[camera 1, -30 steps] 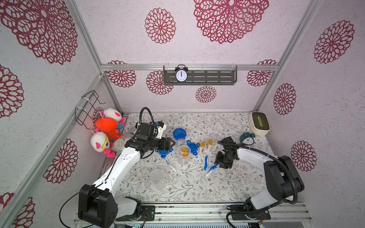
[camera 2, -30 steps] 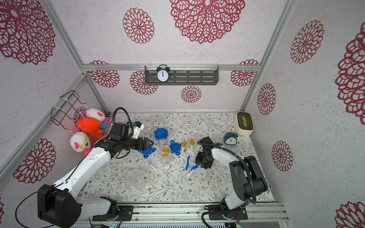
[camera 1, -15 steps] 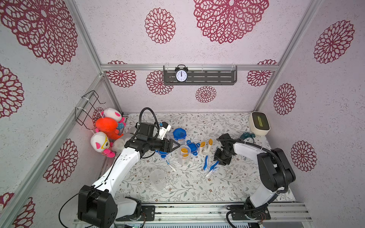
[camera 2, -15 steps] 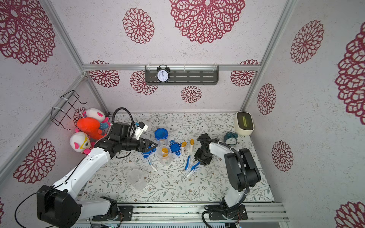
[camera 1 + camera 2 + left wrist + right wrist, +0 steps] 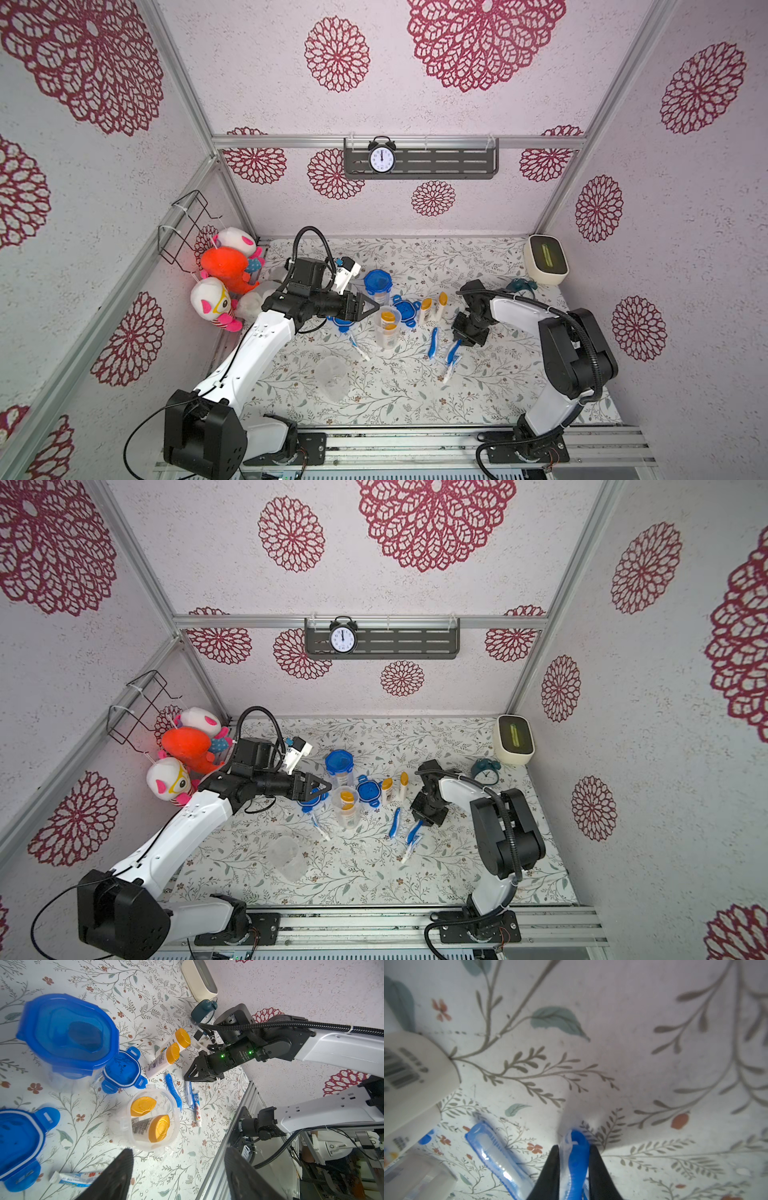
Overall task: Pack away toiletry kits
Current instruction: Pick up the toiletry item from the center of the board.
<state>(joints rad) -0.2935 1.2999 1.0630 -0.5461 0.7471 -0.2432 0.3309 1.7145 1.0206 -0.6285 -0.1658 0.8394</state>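
Floral table (image 5: 415, 399) open toward front edge; right gripper (image 5: 574, 1148) pinches toothbrush (image 5: 577, 1167)

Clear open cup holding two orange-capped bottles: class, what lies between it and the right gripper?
A loose blue toothbrush lies flat between the clear cup and the right gripper, shown in both top views.

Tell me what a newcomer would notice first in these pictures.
The bright orange and white plush toys cluster against the left wall. Mid-table stands an open clear cup holding two orange-capped bottles, blue lids beside it. The right gripper pinches a blue toothbrush lying on the floral table.
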